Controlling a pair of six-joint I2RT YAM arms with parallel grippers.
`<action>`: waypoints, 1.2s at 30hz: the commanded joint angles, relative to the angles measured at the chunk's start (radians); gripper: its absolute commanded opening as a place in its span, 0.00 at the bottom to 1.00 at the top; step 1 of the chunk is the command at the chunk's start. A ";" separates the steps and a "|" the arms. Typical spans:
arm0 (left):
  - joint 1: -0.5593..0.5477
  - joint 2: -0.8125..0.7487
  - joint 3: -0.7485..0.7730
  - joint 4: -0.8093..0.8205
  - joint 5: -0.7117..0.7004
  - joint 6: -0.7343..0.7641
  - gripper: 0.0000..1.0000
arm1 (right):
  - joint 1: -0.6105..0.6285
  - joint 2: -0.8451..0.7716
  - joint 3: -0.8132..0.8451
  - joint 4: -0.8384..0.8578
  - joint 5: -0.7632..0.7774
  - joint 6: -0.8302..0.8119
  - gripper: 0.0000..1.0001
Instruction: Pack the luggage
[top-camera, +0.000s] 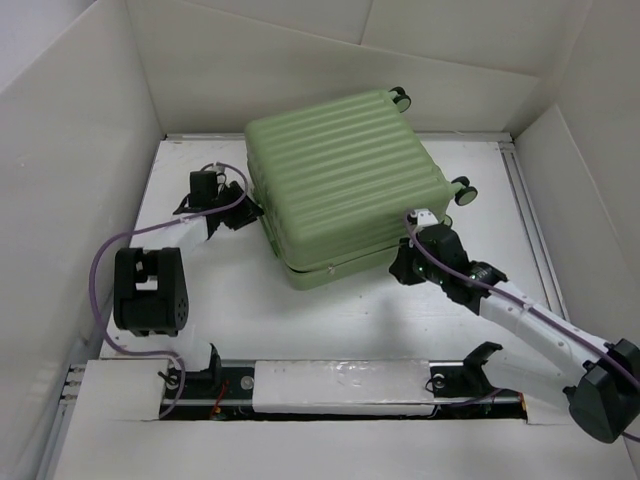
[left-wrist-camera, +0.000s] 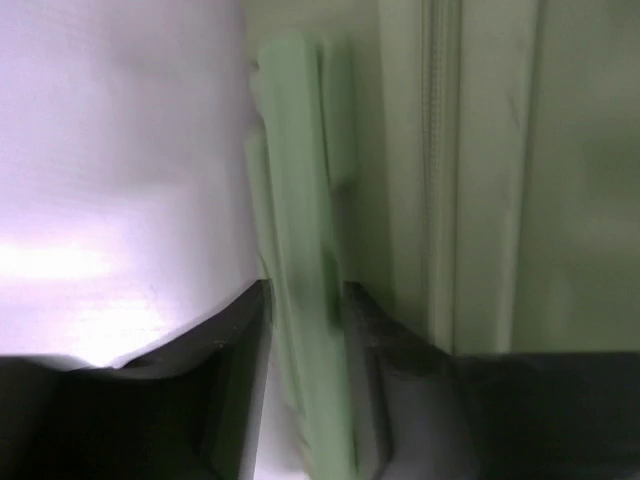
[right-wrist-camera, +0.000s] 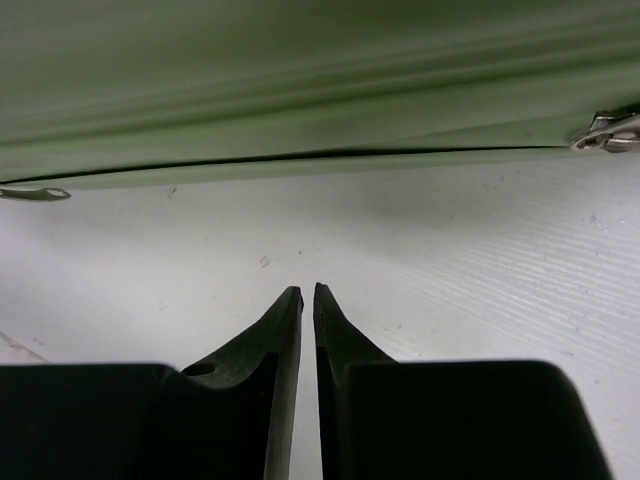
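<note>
Luggage (top-camera: 345, 185): ribbed green hard shell, boxy, rounded corners.

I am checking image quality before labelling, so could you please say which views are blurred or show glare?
Left wrist view: soft throughout, the luggage blurred, glare on the white surface at left. Right wrist view: table crisp, right gripper underexposed. Top external view: sharp, evenly lit.

The large pale green hard-shell luggage (top-camera: 345, 185) with ribbed grooves lies flat and closed on the white surface (top-camera: 350, 320), turned at an angle, its black caster wheels at the far right.
</note>
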 joint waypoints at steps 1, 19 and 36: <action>-0.008 0.064 0.085 0.034 0.018 0.051 0.26 | -0.020 -0.003 -0.008 0.126 -0.050 -0.020 0.16; -0.039 -0.129 -0.256 -0.014 -0.022 0.030 0.00 | -0.197 0.385 0.224 0.487 -0.157 -0.165 0.00; -0.039 -0.614 -0.173 -0.341 -0.070 0.036 0.37 | -0.039 -0.012 -0.050 0.344 -0.269 -0.087 0.50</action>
